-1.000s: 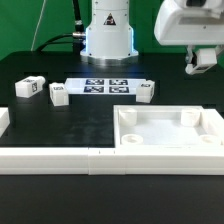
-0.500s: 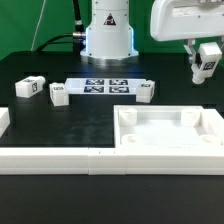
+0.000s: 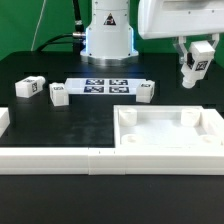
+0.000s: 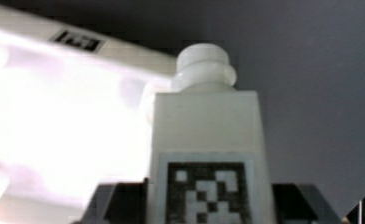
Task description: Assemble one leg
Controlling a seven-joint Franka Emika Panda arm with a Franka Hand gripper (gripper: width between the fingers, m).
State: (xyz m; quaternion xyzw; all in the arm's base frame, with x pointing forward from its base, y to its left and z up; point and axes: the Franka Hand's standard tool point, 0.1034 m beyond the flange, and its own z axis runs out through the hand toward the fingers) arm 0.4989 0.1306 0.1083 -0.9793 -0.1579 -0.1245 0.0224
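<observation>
Claw (image 3: pixel 198 54) grips the leg (image 3: pixel 190 72) between its fingers, aloft, apart from the tray (image 3: pixel 170 150).

- Open air is seen all around the leg (image 3: pixel 190 69) held in the gripper (image 3: pixel 195 62), well clear of the table.
- Low passage there is blocked by the tray-like piece (image 3: pixel 170 148), with its raised walls and corner sockets (image 3: pixel 131 119).
- A bare stretch of black table (image 3: pixel 75 120) is found between the marker board (image 3: pixel 105 86) and the front white rail (image 3: pixel 50 158).
- That stretch is hemmed by loose white blocks (image 3: pixel 58 95) near the marker board.
</observation>
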